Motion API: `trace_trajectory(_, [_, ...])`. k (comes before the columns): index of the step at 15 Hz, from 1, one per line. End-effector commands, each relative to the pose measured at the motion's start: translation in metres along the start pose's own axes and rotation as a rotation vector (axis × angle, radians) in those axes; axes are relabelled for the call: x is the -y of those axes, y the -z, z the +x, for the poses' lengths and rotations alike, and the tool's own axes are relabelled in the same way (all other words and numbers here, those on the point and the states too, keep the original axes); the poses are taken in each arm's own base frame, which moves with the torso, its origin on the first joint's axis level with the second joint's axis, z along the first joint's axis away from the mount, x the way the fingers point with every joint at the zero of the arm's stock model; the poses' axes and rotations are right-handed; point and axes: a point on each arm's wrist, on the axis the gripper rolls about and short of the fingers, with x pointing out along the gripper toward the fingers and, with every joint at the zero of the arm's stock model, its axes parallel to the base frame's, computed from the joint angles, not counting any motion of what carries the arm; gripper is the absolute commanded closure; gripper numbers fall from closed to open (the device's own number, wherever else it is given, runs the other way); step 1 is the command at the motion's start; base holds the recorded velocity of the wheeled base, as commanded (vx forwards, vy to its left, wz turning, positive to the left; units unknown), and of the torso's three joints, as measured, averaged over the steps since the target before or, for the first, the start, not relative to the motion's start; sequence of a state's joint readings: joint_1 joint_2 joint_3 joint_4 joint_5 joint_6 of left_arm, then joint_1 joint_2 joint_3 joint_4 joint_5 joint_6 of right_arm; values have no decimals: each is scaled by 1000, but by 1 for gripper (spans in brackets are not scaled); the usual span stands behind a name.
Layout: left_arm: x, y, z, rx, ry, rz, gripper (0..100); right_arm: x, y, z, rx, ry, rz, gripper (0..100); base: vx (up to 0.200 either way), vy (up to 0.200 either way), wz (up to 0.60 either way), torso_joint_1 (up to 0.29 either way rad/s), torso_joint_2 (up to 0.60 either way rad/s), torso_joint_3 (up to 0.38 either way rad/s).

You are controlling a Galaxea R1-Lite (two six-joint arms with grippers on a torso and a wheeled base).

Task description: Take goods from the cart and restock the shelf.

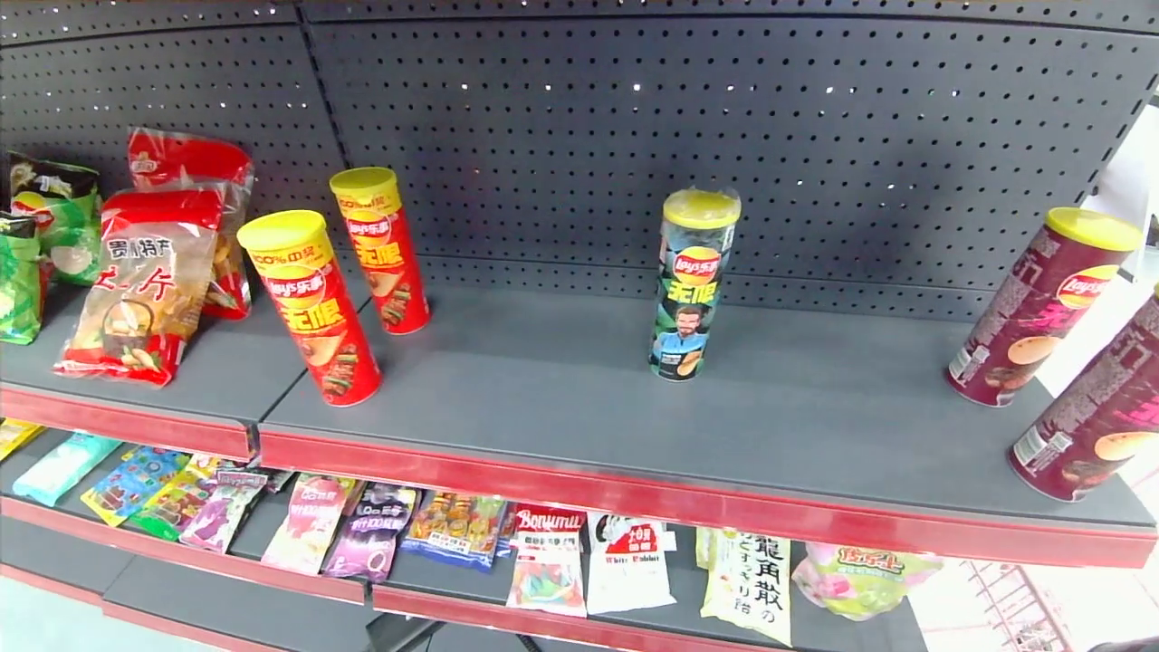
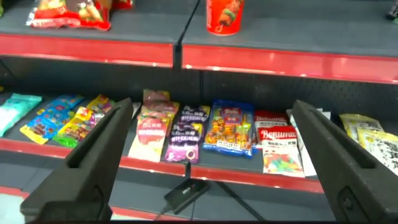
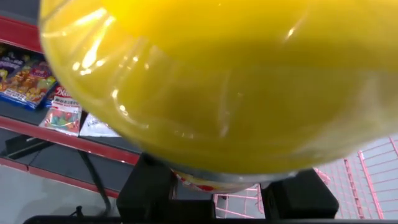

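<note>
**Step in hand:** a picked item is held, and its placing on the shelf is not yet done.

**Right arm:** the right pincer (image 3: 219, 190) is closed about a can (image 3: 217, 81). The can's yellow lid sits close against the wrist camera. Dark fingers (image 3: 147, 193) flank the can's body just under the lid. The lid hides the wrapper, so the variety cannot be told. A pink wire cart (image 3: 367, 183) stands behind the can.

**Left arm:** the left pincer (image 2: 210, 106) is spread wide and holds nothing. It faces the sweet packets (image 2: 227, 127) on the lower shelf (image 2: 249, 177).

**Upper shelf (image 1: 561, 398):**
- Snack bags (image 1: 145, 290) lie at the far left.
- Red cans (image 1: 312, 308) stand one behind the other, just beside the bags.
- A dark can (image 1: 693, 285) stands alone near the middle.
- Maroon cans (image 1: 1041, 303) stand at the right end.
- Bare board lies on either side of the dark can, well apart from its neighbours.

**Assessment:** the task appears to be partway along, with one can in transit from cart to shelf.

**Next move calls for:**
- Lifting the can above the red front lip of the upper shelf.
- Bringing it upright over a bare patch, preferably beside cans of its own kind.
- Setting its base flat on the board before the right pincer lets go.
- Keeping clear of the standing cans, which I judge would topple at a light knock.
</note>
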State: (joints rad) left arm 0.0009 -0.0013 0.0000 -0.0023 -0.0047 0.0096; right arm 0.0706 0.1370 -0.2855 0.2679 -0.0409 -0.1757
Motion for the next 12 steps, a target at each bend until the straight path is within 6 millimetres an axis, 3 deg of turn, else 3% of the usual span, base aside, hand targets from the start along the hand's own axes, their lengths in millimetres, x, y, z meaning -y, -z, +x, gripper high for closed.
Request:
trace_trajectory(1, [0,0,0,-2,1,1,0,0,-1,2,-12,-2,-6,100,0,0,0,0,0,0])
trace_trajectory(4, [0,0,0,-2,1,1,0,0,0,2,-16,-8,-6,100,0,0,-600,-1,1,2])
trace_trajectory(7, [0,0,0,-2,1,3,0,-1,2,3,-21,-13,-6,100,0,0,0,0,0,0])
trace_trajectory(12, [0,0,0,-2,1,1,0,-2,8,4,-23,-14,21,100,200,0,0,-6,1,4])
